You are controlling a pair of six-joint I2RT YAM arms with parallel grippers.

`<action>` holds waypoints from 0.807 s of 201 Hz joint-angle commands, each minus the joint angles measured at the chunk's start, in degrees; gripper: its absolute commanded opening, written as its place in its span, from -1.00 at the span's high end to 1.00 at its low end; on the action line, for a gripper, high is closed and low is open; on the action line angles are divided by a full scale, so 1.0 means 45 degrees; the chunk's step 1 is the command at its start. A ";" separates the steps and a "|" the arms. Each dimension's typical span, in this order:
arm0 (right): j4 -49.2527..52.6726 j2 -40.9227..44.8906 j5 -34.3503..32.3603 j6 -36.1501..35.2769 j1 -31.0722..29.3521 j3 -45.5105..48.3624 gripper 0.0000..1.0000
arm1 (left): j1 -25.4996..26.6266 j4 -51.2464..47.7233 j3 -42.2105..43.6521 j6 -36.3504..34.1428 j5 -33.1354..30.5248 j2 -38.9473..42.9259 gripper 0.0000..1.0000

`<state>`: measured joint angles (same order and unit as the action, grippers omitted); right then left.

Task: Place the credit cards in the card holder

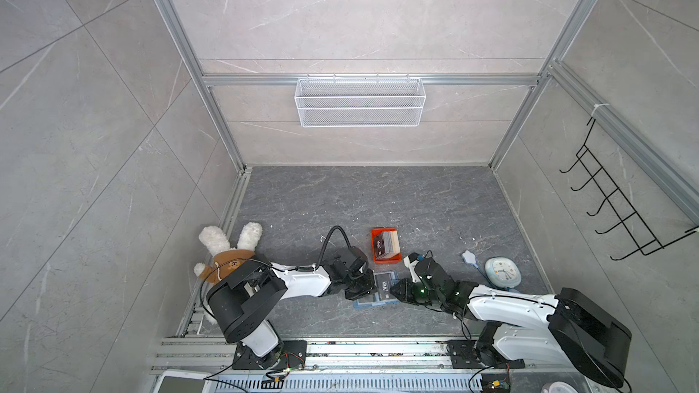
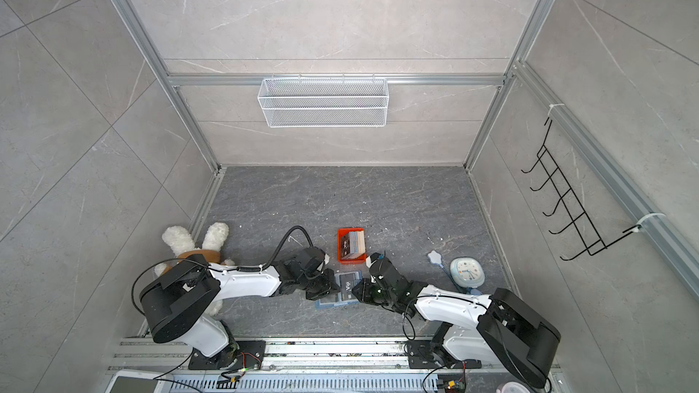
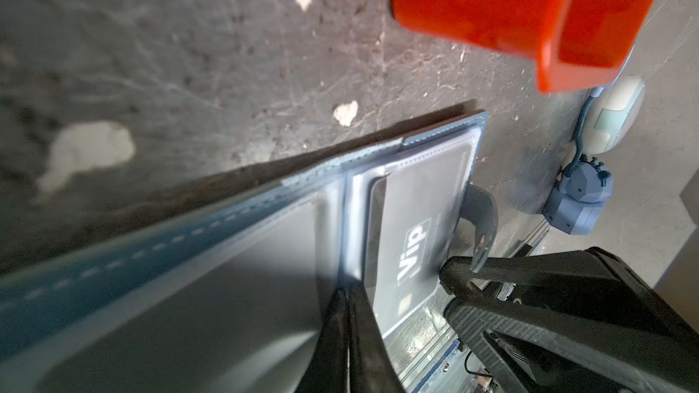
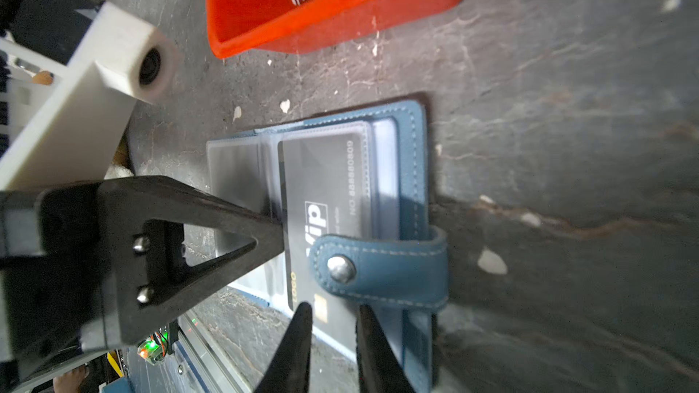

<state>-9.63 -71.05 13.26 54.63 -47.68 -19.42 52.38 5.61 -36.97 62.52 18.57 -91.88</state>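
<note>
Card holder [image 4: 412, 168]: lies open and flat on the bench [image 1: 378, 202], near the front edge at centre, clear pockets facing up. The snap tab [image 4: 378, 270] is curled inward over the open page.

VIP card [image 4: 321, 183]: nearly all of it sits under the clear film of a pocket. Only a thin strip along the long edge by the fold is outside the film.

Remaining credit cards [image 1: 387, 245]: stacked on edge in the orange tray [image 1: 378, 231], just beyond the holder. The stack looks full.

Left gripper [image 3: 347, 296]: reaches in from the left, clenched, with its tips pressed at the fold where the pocket leaves meet. I cannot tell whether a leaf is pinched between them.

Right gripper [image 4: 333, 310]: comes in from the right with its jaws a little apart and its tips over the chip end of the card. I see no grasp on anything.

Further out: a small clock [image 1: 503, 270] on the right and a plush rabbit [image 1: 227, 251] on the far left, both well apart from the work.

Step in hand, as I judge it: seating one card in its pocket, early in the task.

Next move calls for a push across the card's width, away from the fold, until it sits flush, with the leaf held steady. The tab overlaps the card's end and may get in the way. After that, back to the tray.
</note>
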 commanded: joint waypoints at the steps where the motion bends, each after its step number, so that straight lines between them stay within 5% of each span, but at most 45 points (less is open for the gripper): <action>1: -0.0011 -0.0134 0.0076 -0.0172 -0.0074 0.0135 0.52 | 0.0049 -0.0406 -0.0146 -0.0166 -0.0053 -0.0395 0.84; 65: 0.1529 0.0555 -0.1218 -0.0086 -0.0051 0.0121 0.52 | 0.0059 -0.0445 -0.0066 -0.0124 -0.0088 -0.0396 0.84; 162: -0.0630 -0.0213 0.0144 -0.0147 -0.0049 0.0409 0.58 | 0.0175 -0.0406 -0.0362 -0.0124 -0.0023 -0.0684 0.84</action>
<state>-10.15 -71.50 12.84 54.43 -47.68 -18.61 52.51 5.74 -37.67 62.54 18.63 -92.66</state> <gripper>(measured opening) 0.213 0.080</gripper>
